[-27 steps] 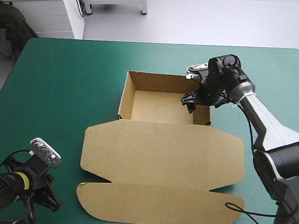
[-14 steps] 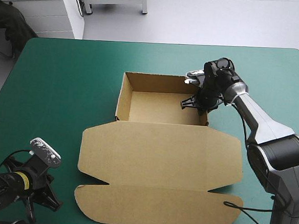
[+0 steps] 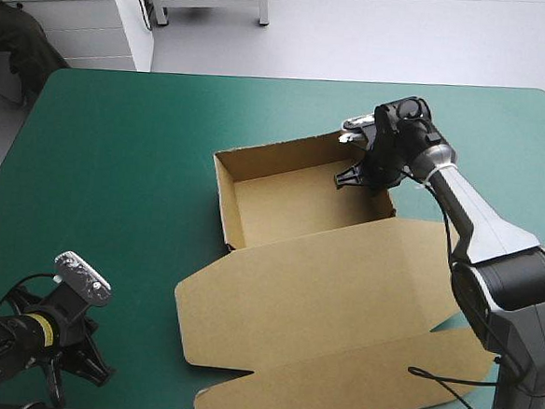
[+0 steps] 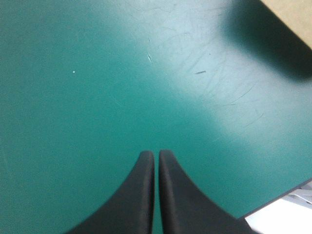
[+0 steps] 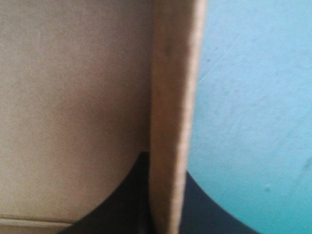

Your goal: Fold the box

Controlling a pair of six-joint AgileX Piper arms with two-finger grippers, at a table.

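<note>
Right gripper [image 3: 354, 178] of mine is clamped on the right-hand wall of the box [image 3: 322, 292], one black finger inside the tray and one outside, the board pinched between them. The box lies askew: its long axis runs left to right, the right end farther off than the left. The tray sits on the far side, open upward. The lid lies flat toward me, its rounded flap reaching the near edge of the table [image 3: 117, 156]. My left gripper [image 4: 152, 155], fingers pressed together on nothing, hangs over the teal-green cover at the near left corner, well apart from the box.

High overhead; wrists close, downward; right shares box [image 3: 291, 201].
</note>
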